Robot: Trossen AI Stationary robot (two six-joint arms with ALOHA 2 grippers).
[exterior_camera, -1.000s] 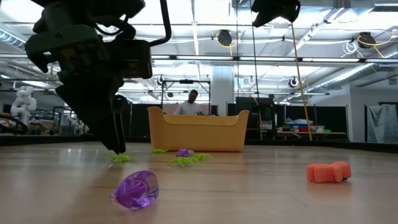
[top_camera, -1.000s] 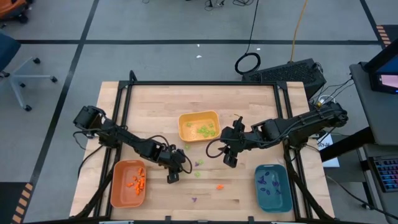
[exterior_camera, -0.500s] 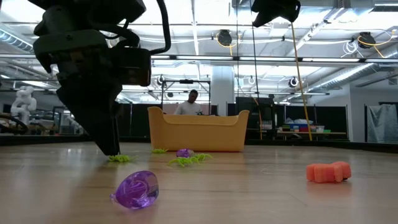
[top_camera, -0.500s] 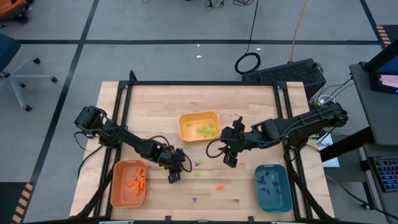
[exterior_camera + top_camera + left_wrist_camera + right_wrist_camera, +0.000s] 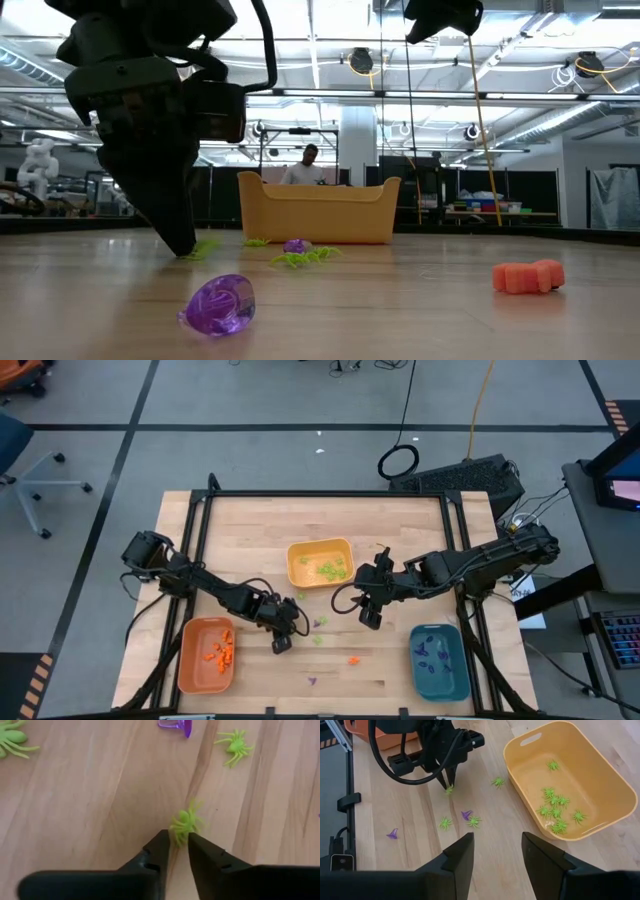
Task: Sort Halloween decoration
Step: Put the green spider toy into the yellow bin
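Green spider (image 5: 184,822) pinched at its rear by left gripper (image 5: 176,845), fingers nearly together, right gripper (image 5: 497,851) wide apart, holding nothing

A desk (image 5: 250,520) carries three trays. The middle tray (image 5: 293,565) sits at the centre and holds a cluster of spiders (image 5: 330,569). The left tray (image 5: 186,660) is by the front-left corner, with small pieces (image 5: 219,651) in it. The right tray (image 5: 416,660) is by the front-right corner, also with pieces (image 5: 437,655) inside. In front of the middle tray, loose pieces (image 5: 318,640) lie scattered on the desk. A ring (image 5: 312,681) lies nearest the front edge. The left claw (image 5: 281,643) is among them, with one spider (image 5: 184,822) between its tips.
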